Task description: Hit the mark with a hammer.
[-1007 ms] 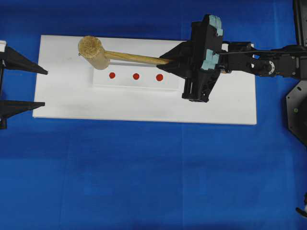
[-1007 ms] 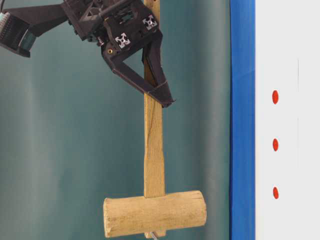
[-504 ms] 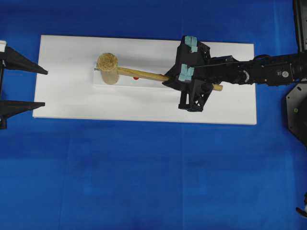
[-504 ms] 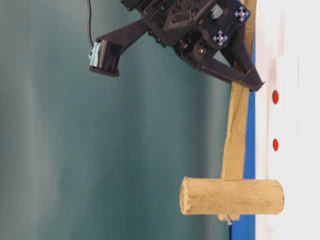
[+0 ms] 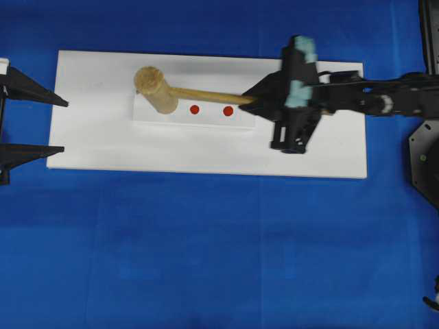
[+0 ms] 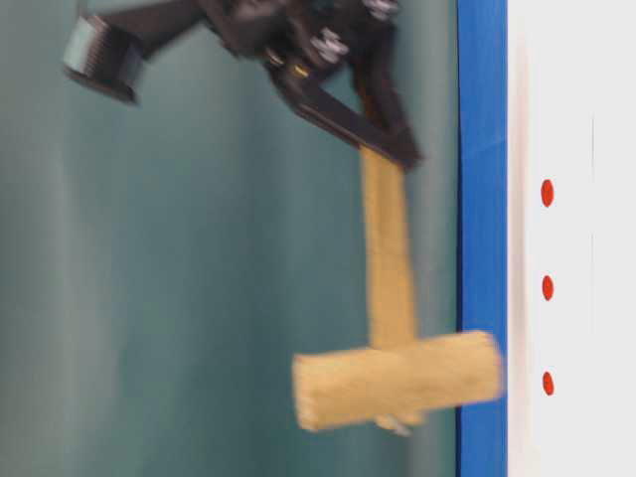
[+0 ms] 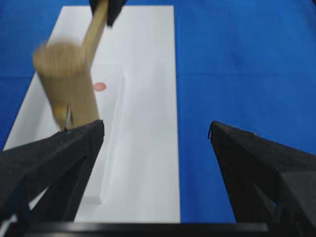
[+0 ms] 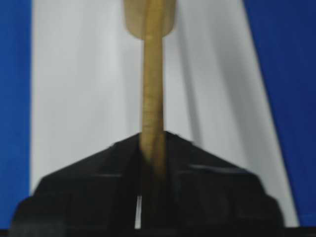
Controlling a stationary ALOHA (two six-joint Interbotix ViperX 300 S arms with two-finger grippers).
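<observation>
Wooden and pale, the hammer (image 5: 164,92) lies across the upper middle of the overhead view. Its handle runs right into our right gripper (image 5: 248,100), which is clenched on it. The thick head sits over the left end of the raised white strip (image 5: 206,118) and hides one red dot. Two dots show; the right one looks a bit bigger. Our left gripper (image 5: 63,125) waits at the left edge with its jaws spread, holding nothing. The strip sits on the white board (image 5: 206,151).

Next comes the table-level view, which is turned on its side. The hammer (image 6: 397,368) is blurry here, so we think it is mid-swing. Its head is near the blue edge and does not touch the white board (image 6: 586,99). All three dots show, on the right.

From the left wrist, the blurry hammer (image 7: 69,84) fills the upper left, with one red dot beside it.

From the right wrist, the handle (image 8: 153,98) runs up the middle out of the clenched jaws.

We think the hitting step is on. The head is over the left dot, so the next swing should land further right, on the middle dot
</observation>
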